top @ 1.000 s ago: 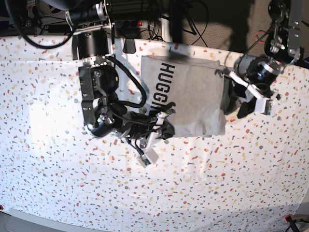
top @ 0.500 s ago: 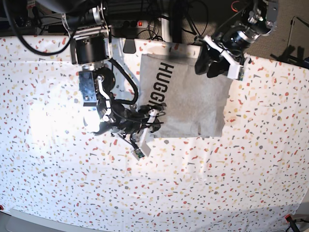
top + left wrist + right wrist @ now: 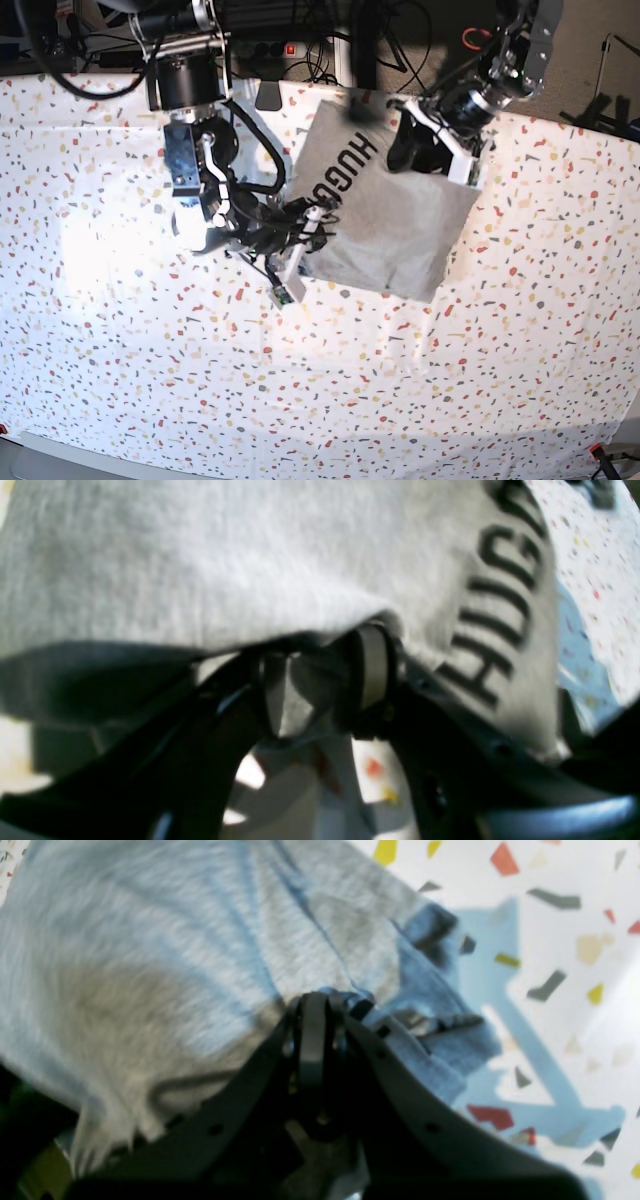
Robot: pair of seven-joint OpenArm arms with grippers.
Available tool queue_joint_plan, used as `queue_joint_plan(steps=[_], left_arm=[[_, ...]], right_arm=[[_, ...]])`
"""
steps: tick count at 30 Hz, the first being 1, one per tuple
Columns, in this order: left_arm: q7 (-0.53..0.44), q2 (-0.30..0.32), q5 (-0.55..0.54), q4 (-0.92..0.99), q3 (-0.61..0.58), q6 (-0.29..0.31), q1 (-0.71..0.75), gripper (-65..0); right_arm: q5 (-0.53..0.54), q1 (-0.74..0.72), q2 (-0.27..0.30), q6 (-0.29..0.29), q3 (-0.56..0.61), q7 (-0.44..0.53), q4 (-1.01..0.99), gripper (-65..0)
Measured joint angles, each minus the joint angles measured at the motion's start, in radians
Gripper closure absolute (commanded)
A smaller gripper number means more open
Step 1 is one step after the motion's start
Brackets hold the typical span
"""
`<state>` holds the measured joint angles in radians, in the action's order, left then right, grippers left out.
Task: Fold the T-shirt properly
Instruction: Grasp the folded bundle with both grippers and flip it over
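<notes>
The folded T-shirt [image 3: 385, 215] is pinched at one corner by the right gripper [image 3: 312, 1007] and gripped at another edge by the left gripper [image 3: 325, 680].

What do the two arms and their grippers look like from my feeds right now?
Both arms are black with silver metal brackets and loose black cables. The right arm has a wide black cylindrical joint, and the right gripper has black fingers with white-edged links. The left gripper looks black with white trim.
</notes>
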<state>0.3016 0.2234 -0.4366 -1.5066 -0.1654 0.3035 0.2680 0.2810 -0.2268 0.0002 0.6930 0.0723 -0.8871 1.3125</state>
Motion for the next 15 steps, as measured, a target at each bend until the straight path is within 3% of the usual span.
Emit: queue_joint_plan(steps=[4,10,15], left_arm=[[0.019,0.004,0.021,0.029,0.003,-0.034,-0.077,-21.4],[-0.007,0.003,0.107,0.129,0.002,-0.032,-0.194,-21.4],[-0.027,0.003,0.111,0.215,0.002,-0.032,-0.278,-21.4]], right_arm=[[-0.004,0.08,0.003,0.0,0.0,-0.003,0.102,0.0],[-0.01,0.196,0.0,0.0,0.0,-0.005,0.25,0.0],[0.009,0.253,-0.006,0.0,0.0,0.008,0.267,0.0]])
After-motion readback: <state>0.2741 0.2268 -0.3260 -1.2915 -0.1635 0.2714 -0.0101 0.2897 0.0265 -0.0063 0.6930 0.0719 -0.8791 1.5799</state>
